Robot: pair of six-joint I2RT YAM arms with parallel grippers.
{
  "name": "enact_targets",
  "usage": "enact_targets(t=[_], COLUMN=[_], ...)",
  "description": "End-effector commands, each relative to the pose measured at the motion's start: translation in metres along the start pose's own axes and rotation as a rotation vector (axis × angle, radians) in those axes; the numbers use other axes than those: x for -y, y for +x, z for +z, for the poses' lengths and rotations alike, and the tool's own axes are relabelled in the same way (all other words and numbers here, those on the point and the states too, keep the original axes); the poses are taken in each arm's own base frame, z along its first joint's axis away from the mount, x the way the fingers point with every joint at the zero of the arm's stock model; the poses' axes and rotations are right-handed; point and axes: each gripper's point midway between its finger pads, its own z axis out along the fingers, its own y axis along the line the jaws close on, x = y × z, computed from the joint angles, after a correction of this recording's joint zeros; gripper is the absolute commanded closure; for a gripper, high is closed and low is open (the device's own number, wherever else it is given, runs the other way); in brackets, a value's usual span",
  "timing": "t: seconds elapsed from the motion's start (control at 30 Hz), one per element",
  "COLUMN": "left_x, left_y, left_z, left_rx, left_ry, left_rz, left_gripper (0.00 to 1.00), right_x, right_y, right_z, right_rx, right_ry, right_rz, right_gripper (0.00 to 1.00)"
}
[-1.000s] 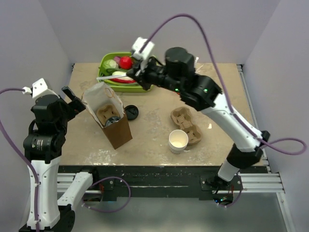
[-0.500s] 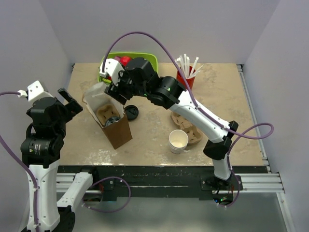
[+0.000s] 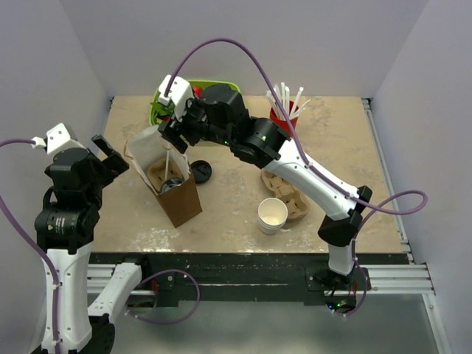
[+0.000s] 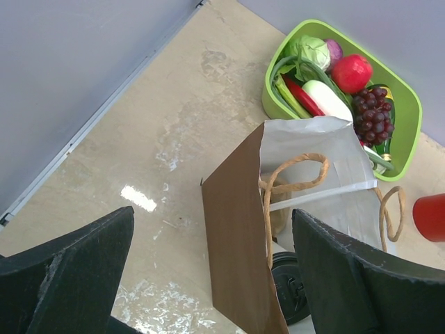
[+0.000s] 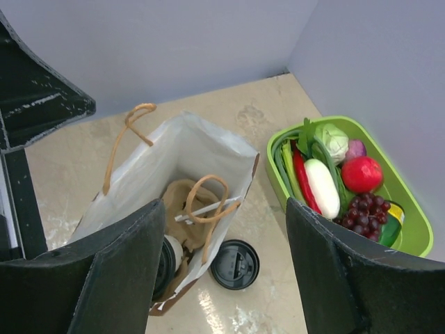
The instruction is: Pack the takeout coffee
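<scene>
The takeout coffee (image 3: 172,184), a white cup with a black lid, sits in a cardboard carrier inside the open brown paper bag (image 3: 181,199). In the right wrist view the takeout coffee (image 5: 171,249) is partly hidden behind one finger. A white straw (image 5: 208,207) lies across the carrier in the bag (image 5: 174,149). My right gripper (image 3: 169,139) hangs open just above the bag's mouth, nothing between its fingers. My left gripper (image 3: 113,153) stands open to the left of the bag, apart from it; the left wrist view shows the bag's brown side (image 4: 243,236).
A loose black lid (image 3: 200,171) lies beside the bag. A second cardboard carrier (image 3: 284,190) and a stack of lidless white cups (image 3: 271,215) sit to the right. A green basket of vegetables (image 5: 278,170) and a red cup of straws (image 3: 284,110) stand at the back.
My right arm swung from the green basket to above the bag carrying a straw, then opened; the straw now rests in the bag. The left arm barely moved.
</scene>
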Motion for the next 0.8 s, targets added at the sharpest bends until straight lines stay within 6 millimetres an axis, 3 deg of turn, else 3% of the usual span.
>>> enact_targets(t=[0.0, 0.07, 0.17, 0.23, 0.27, 0.3, 0.33, 0.37, 0.4, 0.43, 0.5, 0.53, 0.63, 0.67, 0.73, 0.77], left_x=[0.006, 0.005, 0.005, 0.005, 0.006, 0.006, 0.007, 0.007, 0.007, 0.004, -0.004, -0.007, -0.008, -0.007, -0.005, -0.005], left_y=[-0.009, -0.009, -0.009, -0.009, -0.008, -0.008, -0.009, -0.011, -0.012, -0.012, -0.011, -0.008, -0.002, -0.001, -0.003, -0.003], left_z=[-0.001, -0.002, -0.001, 0.0, 0.0, 0.0, 0.0, 0.0, 0.0, 0.0, 0.003, 0.005, 0.014, 0.015, 0.017, 0.018], left_rx=[0.038, 0.042, 0.042, 0.038, 0.036, 0.036, 0.037, 0.042, 0.047, 0.044, 0.046, 0.036, 0.009, 0.007, 0.009, 0.01], left_ry=[0.03, 0.029, 0.024, 0.023, 0.026, 0.027, 0.028, 0.027, 0.025, 0.011, -0.038, -0.061, -0.086, -0.082, -0.081, -0.082], left_rz=[-0.031, -0.034, -0.036, -0.036, -0.036, -0.036, -0.036, -0.037, -0.036, -0.032, -0.025, -0.018, -0.015, -0.015, -0.017, -0.017], left_gripper=[0.0, 0.0, 0.0, 0.0, 0.0, 0.0, 0.0, 0.0, 0.0, 0.0, 0.0, 0.0, 0.0, 0.0, 0.0, 0.0], right_x=[-0.004, 0.0, 0.025, 0.054, 0.062, 0.071, 0.094, 0.101, 0.114, 0.14, 0.165, 0.192, 0.225, 0.231, 0.234, 0.231], right_y=[-0.041, -0.038, -0.034, -0.034, -0.023, -0.026, -0.029, -0.008, -0.013, -0.002, 0.028, 0.047, 0.1, 0.128, 0.143, 0.168], right_z=[-0.022, -0.022, -0.027, -0.038, -0.036, -0.039, -0.054, -0.051, -0.058, -0.068, -0.087, -0.1, -0.136, -0.152, -0.168, -0.172], right_rx=[0.126, 0.121, 0.106, 0.123, 0.107, 0.135, 0.167, 0.137, 0.184, 0.191, 0.174, 0.169, 0.132, 0.093, 0.104, 0.064], right_ry=[-0.031, -0.006, 0.123, 0.207, 0.216, 0.221, 0.246, 0.264, 0.297, 0.362, 0.451, 0.515, 0.669, 0.788, 0.876, 0.917], right_rz=[0.033, 0.043, 0.079, 0.147, 0.173, 0.203, 0.242, 0.283, 0.297, 0.338, 0.411, 0.499, 0.618, 0.627, 0.64, 0.649], right_gripper=[0.28, 0.25, 0.18, 0.13, 0.1, 0.04, 0.02, 0.02, 0.02, 0.02, 0.02, 0.02, 0.02, 0.02, 0.02, 0.02])
